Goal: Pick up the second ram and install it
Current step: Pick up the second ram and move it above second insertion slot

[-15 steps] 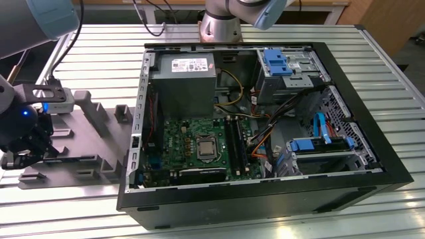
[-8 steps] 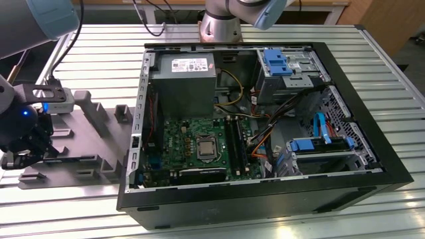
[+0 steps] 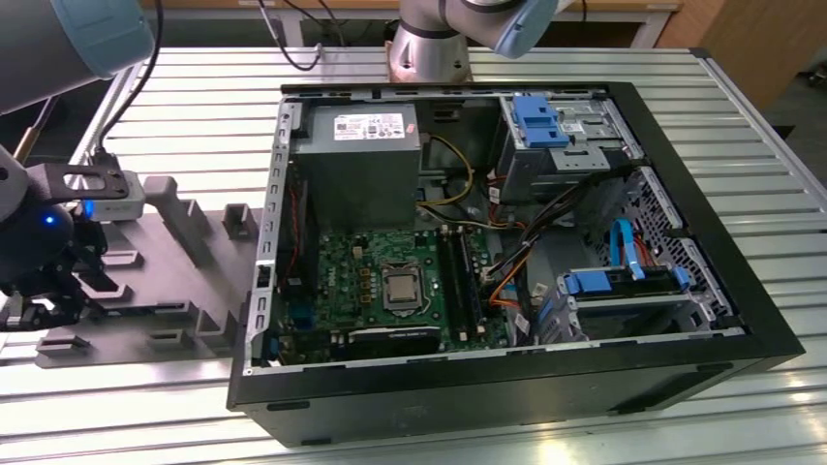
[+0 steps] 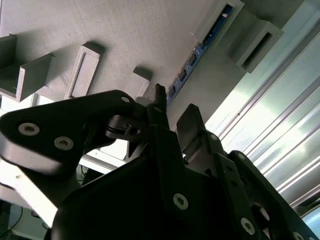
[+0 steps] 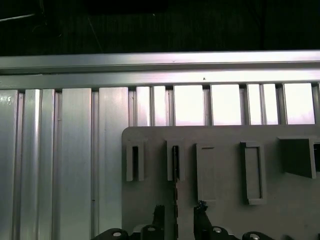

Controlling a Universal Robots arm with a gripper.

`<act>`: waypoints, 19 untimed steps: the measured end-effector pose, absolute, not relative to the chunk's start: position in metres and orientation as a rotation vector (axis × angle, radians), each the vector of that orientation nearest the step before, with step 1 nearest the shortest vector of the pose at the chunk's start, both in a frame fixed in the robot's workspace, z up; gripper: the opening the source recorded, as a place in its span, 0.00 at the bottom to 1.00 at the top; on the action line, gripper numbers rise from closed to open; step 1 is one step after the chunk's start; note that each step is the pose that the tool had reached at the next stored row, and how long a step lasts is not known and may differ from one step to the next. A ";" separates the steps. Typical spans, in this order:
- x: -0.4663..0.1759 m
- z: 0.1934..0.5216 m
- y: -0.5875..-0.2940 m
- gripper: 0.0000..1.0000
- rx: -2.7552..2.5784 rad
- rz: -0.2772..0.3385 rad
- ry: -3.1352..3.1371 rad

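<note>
The ram [image 5: 175, 192] stands on edge in a slotted block [image 5: 175, 160] of the grey tray [image 5: 225, 195], on the exterior view's left beside the case. In the first wrist view it is a thin dark line. In the second wrist view its blue face and row of chips show, and its near end is hidden behind the fingers [image 4: 190, 120].

The gripper [image 5: 179, 216] is spread, one finger on each side of the ram with a gap on both sides, so it grips nothing. Its body is cut off at the frame edge in both wrist views.

In the exterior view the arm [image 3: 33, 223] covers the tray's far-left part.

The power supply [image 3: 355, 170] carries a white label [image 3: 368, 124] whose print is too small to read.

The open case [image 3: 517, 397] lies on the slatted table [image 3: 194, 107]. The green motherboard [image 3: 349, 262] is inside it, with long black slots [image 3: 459, 281] to the exterior view's right of the socket [image 3: 401, 288]. Whether any slot is filled is hard to make out. Orange and black cables [image 3: 510, 276] cross just beside the slots, and blue brackets [image 3: 536, 118] sit at the far right.
</note>
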State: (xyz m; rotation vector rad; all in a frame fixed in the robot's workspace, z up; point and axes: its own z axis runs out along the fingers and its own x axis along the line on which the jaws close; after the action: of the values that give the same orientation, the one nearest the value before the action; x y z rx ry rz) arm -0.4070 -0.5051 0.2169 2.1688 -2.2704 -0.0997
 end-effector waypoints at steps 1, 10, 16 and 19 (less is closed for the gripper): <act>-0.407 0.217 -0.505 0.35 2.169 -0.100 -2.270; -0.407 0.216 -0.505 0.42 2.169 -0.100 -2.270; -0.407 0.214 -0.505 0.42 2.169 -0.100 -2.270; -0.407 0.213 -0.505 0.42 2.169 -0.100 -2.270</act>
State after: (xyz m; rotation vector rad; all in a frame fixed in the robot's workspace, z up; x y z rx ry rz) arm -0.4070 -0.5051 0.2132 2.1691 -2.2700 -0.0997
